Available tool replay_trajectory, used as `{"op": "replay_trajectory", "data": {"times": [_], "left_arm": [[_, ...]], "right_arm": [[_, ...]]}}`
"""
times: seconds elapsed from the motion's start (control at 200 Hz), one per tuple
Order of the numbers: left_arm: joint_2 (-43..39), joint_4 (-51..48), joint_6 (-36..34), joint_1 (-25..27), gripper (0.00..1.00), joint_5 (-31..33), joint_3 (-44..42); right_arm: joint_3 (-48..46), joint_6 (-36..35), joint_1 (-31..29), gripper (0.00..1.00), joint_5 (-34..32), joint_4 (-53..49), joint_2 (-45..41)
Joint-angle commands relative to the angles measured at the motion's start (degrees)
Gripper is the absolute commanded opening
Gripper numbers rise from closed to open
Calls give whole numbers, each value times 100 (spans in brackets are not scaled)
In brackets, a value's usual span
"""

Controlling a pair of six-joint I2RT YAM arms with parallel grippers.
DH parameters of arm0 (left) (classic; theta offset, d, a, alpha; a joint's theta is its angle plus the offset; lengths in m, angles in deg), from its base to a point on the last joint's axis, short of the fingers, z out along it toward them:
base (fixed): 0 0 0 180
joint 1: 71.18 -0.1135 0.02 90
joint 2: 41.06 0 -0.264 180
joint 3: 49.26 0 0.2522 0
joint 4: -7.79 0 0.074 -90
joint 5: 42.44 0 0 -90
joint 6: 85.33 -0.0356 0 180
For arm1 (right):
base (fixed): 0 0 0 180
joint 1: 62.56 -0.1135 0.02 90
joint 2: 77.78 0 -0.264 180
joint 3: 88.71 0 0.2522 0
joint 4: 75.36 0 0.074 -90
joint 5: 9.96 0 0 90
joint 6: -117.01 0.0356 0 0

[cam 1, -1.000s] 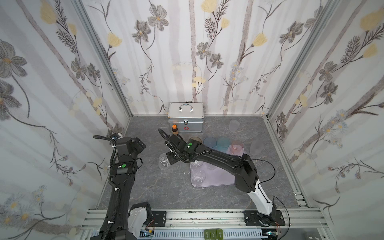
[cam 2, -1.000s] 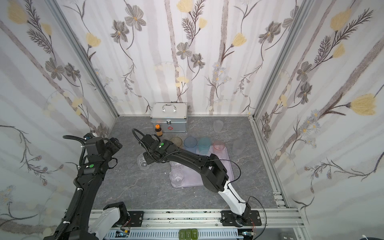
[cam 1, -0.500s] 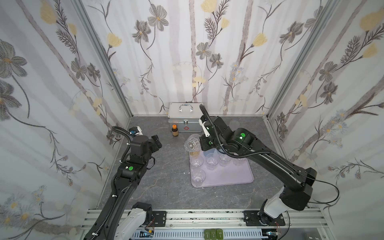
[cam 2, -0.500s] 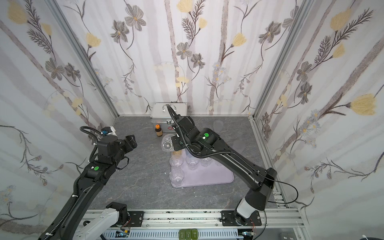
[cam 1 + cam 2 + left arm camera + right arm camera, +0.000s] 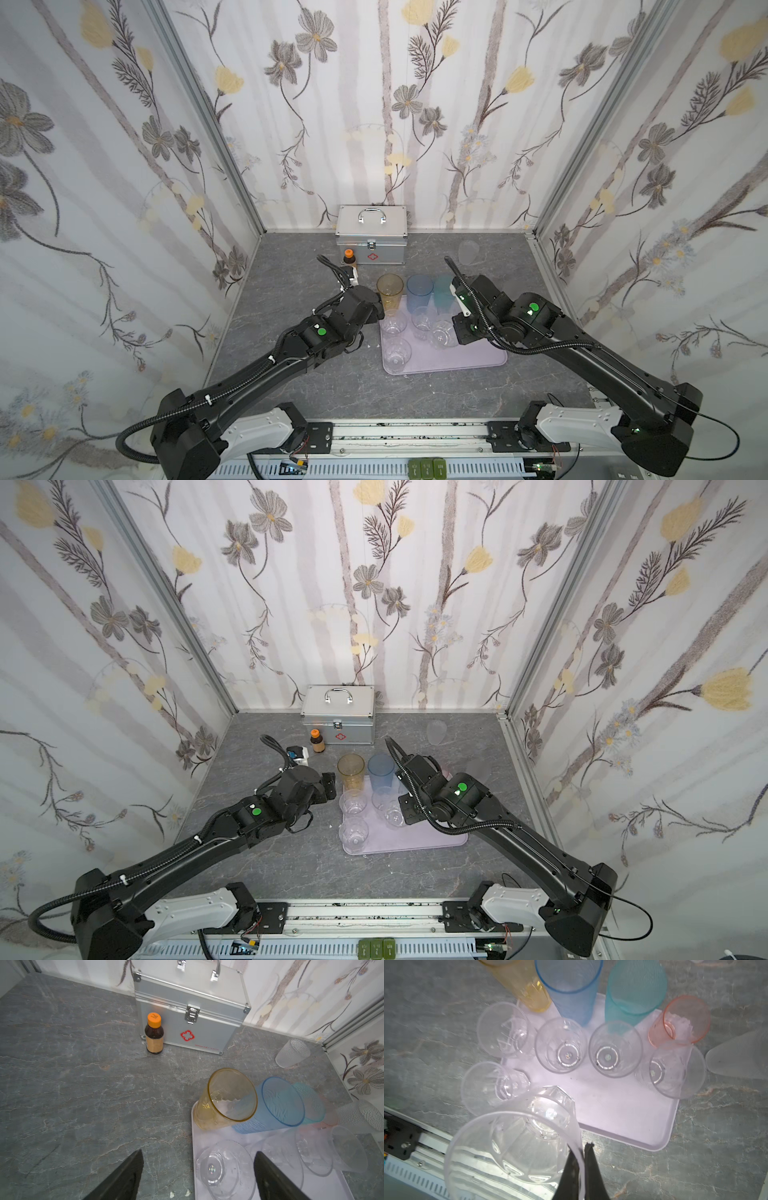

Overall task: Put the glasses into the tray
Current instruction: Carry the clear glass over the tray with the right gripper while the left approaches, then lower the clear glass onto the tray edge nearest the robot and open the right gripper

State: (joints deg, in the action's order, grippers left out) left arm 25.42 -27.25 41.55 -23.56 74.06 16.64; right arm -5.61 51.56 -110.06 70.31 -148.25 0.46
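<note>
Grey tabletop, floral walls; left end effector agape, right end effector pinching clear glass.

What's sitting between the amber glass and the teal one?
The blue glass. It stands in a row between the amber glass and the teal glass along the tray's edge. The right wrist view shows it clearly.

12 glasses; 1 ea tray, case, btl.
</note>
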Motion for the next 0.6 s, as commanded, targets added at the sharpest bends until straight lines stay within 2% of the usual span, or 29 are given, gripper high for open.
{"op": "replay_trajectory", "data": {"times": [0.0, 0.215, 0.595], "left_arm": [[184, 79, 349, 105, 87, 298, 9], [199, 184, 381, 116, 88, 300, -166], [361, 368, 394, 116, 89, 237, -238]], "right_arm": [[-359, 82, 5, 0, 32, 525, 96], [-927, 201, 5, 0, 181, 1348, 409], [-1148, 301, -135, 0, 95, 1712, 992]]}}
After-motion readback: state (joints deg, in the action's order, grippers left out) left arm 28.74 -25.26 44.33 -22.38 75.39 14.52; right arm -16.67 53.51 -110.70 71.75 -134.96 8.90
